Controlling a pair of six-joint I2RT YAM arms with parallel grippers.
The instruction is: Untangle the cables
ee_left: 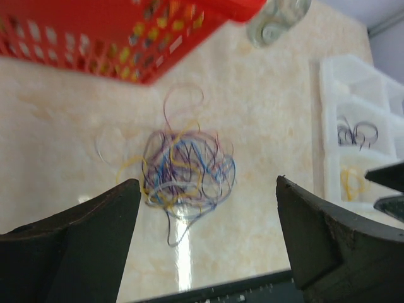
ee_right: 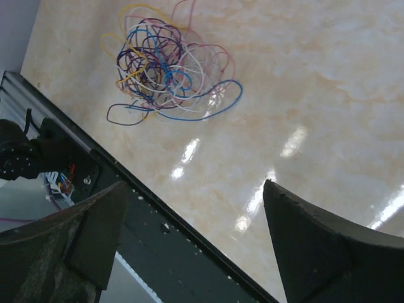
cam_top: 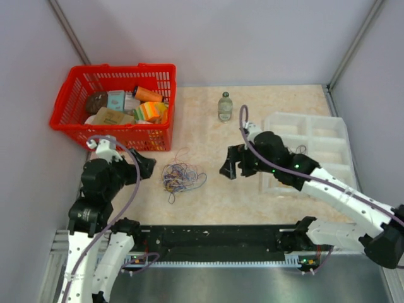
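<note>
Top external view: the cables (cam_top: 182, 177) lie as one loose tangle of purple, blue, yellow and red threads on the beige tabletop (cam_top: 252, 196), in front of the near right corner of a red basket (cam_top: 113, 136) filled with packaged goods. The left pincer (cam_top: 146, 165) sits just left of the tangle and points toward it, its jaws spread and nothing between them. The right pincer (cam_top: 228, 163) hangs to the right of the tangle, a little apart from it, also spread and empty. A small clear bottle (cam_top: 225, 106) stands upright farther back, between the basket and a clear compartmented tray (cam_top: 315, 126) on the right side of the tabletop.

Left wrist view: the two dark fingers (ee_left: 82, 240) stand wide apart at the bottom corners, and the tangle lies on the tabletop in the gap beyond them, touching neither. One thin loop curls out of the heap toward the basket wall, and another strand trails toward the near edge. In the tray at the right, one compartment holds a few dark wire loops (ee_left: 356, 134), and the compartment next to it holds a yellow loop (ee_left: 353, 183).

Right wrist view: the fingers (ee_right: 315, 252) are again spread wide with nothing in their grasp. The tangle lies well ahead of them near the upper left, with a blue strand and a purple strand looping out along its near side. The black rail (ee_right: 158, 240) at the tabletop's edge crosses the lower left.
</note>
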